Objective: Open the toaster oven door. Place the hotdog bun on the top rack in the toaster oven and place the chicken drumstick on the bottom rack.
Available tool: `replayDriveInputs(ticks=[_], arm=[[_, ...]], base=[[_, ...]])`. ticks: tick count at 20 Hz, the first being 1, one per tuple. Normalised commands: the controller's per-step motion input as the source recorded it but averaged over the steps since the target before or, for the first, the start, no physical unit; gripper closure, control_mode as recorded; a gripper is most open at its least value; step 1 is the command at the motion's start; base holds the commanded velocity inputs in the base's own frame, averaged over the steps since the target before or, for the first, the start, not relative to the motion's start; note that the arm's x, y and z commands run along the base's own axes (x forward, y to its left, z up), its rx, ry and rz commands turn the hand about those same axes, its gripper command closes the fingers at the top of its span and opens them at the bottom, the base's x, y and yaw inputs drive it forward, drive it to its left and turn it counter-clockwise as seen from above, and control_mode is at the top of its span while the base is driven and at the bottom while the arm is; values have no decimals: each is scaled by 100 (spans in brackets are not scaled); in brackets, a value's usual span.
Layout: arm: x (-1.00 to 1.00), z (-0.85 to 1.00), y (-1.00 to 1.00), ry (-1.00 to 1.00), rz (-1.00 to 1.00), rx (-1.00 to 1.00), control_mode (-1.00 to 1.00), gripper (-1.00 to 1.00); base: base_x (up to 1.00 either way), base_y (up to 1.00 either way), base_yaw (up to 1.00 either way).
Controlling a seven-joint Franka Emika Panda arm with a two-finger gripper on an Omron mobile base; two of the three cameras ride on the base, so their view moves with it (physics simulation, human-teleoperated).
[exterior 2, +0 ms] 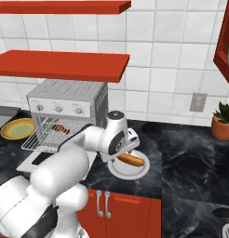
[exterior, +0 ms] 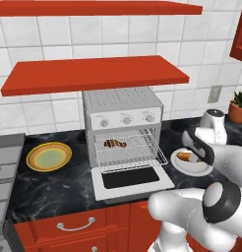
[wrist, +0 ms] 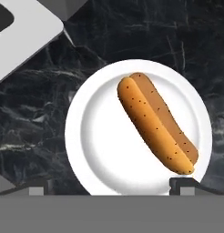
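The bun (wrist: 155, 125) lies on a white plate (wrist: 100, 154) on the tabletop (wrist: 145, 36), right of the oven (exterior: 123, 129); its door (exterior: 131, 181) is down, the drumstick (exterior: 114, 143) already on a rack. The gripper (wrist: 109, 184) hovers above the plate, spread wide and empty; the bun pickup is in hand; next, descend and close across it.

The white arm bends up from the base and reaches forward, then turns down at the wrist. The hand points straight down, and the gripper (exterior: 196, 156) hangs low at the end of it. From the other side the gripper (exterior 2: 127, 155) is mostly hidden behind the round wrist. Looking along the hand, the two dark fingertips (wrist: 182, 183) stand far apart, one at each side, so the gripper (wrist: 109, 186) is wide apart and holds nothing.
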Motion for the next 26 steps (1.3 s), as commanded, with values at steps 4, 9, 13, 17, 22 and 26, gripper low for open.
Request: replayDriveInputs(ticks=[4,9,13,17,22,26], arm=[[49,-26,4,4,5,-4,-100,-100],[42,-18,2,4,1,-3,-100,-100],[10,-26,0,3,0,-1,-100,-100],[0,-29,-2,0,0,-1,-100,-100],[0,-16,-3,0,0,-1,-100,-100],[6,-13,-6,0,0,-1,-100,-100]], base=[[0,0,0],[0,0,0],[0,0,0],[0,0,0],[0,0,0],[0,0,0]])
